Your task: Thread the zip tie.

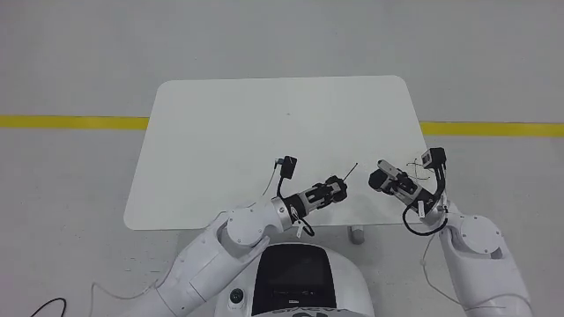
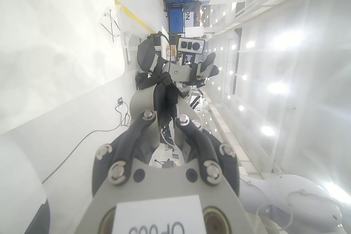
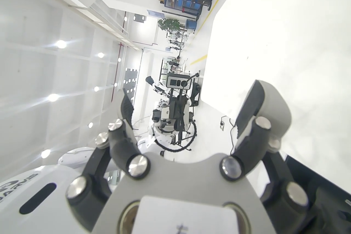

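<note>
top view: a thin black zip tie [image 1: 351, 173] is gripped in the tightly closed jaws of the left gripper [image 1: 342, 184], near the front edge of the white table [image 1: 264, 123]. the right gripper [image 1: 379, 175] is seen just beside it, its jaws spread wide, with nothing held.

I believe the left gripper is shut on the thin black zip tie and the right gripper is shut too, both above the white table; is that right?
Not quite: the right gripper is wide open, as the right wrist view shows. The left gripper is shut on the thin black zip tie, both above the white table.
</note>
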Controlling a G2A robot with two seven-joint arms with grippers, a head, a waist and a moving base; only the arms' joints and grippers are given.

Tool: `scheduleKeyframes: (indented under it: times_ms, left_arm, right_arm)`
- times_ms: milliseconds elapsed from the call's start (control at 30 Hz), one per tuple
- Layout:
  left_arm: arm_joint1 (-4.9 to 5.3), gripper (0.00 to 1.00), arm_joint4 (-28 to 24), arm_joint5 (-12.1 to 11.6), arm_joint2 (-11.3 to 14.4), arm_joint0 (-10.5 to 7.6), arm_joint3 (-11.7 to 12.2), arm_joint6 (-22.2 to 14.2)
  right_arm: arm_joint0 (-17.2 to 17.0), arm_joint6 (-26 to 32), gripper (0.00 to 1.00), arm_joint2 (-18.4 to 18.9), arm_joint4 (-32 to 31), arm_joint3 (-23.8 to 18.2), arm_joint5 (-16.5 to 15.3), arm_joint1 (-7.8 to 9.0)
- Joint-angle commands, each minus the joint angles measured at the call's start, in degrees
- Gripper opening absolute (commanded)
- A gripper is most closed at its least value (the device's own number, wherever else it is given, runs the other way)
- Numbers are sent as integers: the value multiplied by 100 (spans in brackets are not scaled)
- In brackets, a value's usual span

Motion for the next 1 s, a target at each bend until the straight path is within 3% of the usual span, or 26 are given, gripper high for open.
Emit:
scheduleKeyframes:
  times_ms: [0, 100, 133, 233, 367, 500, 600, 800, 900, 967]
  left_arm:
    - [-2, 0, -7, 10, 13, 4, 7, -11]
    - [8, 0, -394, 17, -80, -30, 171, -304]
    - [30, 0, -607, 39, -149, -38, 245, -600]
    - [108, 0, -898, -60, -363, -22, 353, -1233]
    - [244, 0, -1160, -135, -640, 25, 512, -2273]
    - [305, 0, -1283, -272, -710, 13, 588, -2855]
    - [316, 0, -1380, -301, -724, -37, 661, -2963]
    - [316, 0, -1380, -301, -724, -37, 661, -2963]
    - [309, 0, -1551, -400, -670, -78, 670, -3158]
    - [302, 0, -1686, -492, -627, -124, 702, -3319]
  right_arm:
    - [3, -26, 100, 0, 13, 17, 30, 0]
    - [189, 99, 100, 115, 432, 296, 498, 27]
    - [303, 447, 100, 186, 680, 455, 766, 56]
    - [647, 1419, 100, 315, 1164, 915, 1184, 130]
    - [1326, 2887, 100, 195, 1329, 1778, 1327, 233]
    - [1699, 2887, 100, -510, 1367, 2046, 1263, 345]
    - [1869, 2887, 100, -963, 1335, 2167, 1127, 474]
    - [1869, 2887, 100, -963, 1335, 2167, 1127, 474]
    - [1845, 2687, 100, -993, 1314, 2183, 1090, 470]
    - [1856, 2887, 100, -1135, 1786, 2240, 1068, 452]
